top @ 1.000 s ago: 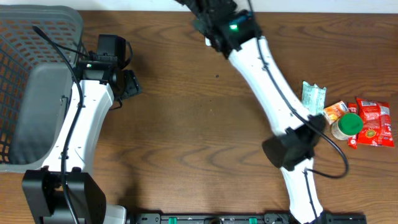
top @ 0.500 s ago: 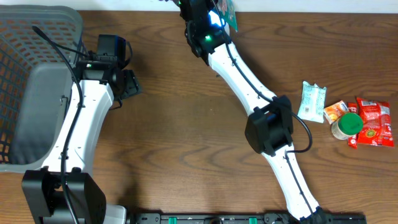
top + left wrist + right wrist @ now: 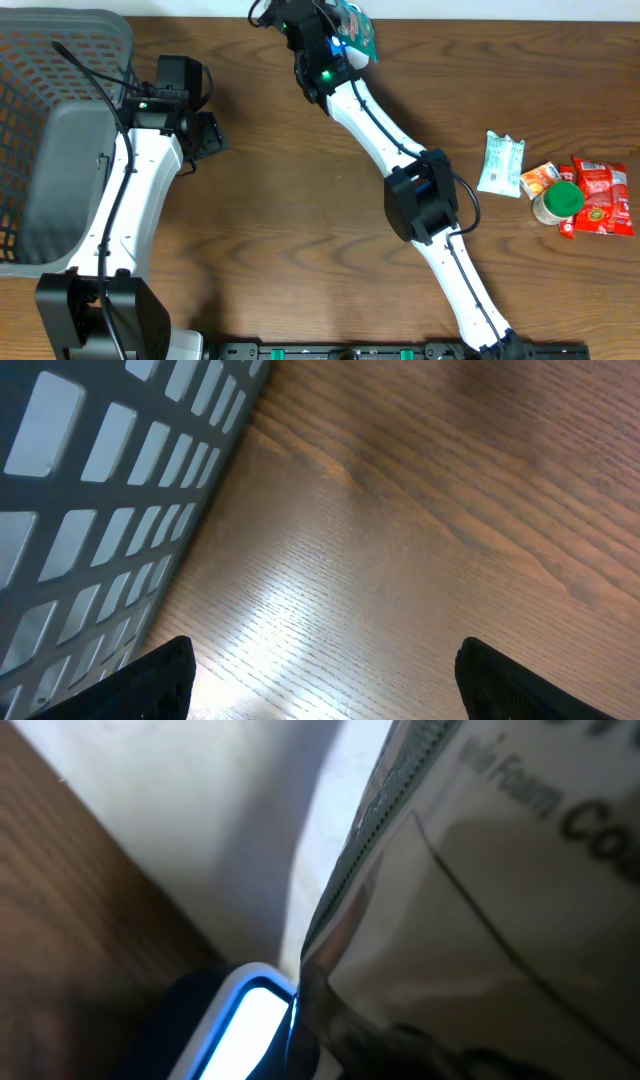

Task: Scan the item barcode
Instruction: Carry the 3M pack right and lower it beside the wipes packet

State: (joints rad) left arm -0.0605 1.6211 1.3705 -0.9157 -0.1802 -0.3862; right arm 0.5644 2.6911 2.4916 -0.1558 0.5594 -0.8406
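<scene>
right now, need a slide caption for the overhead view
Right gripper holds a packet at the far edge of the table; left gripper open beside the basket.

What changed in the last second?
The right tool, shut on the teal packet, swung left along the far edge of the table, its elbow folding in. Left tool, basket and groceries at right stayed put.
</scene>
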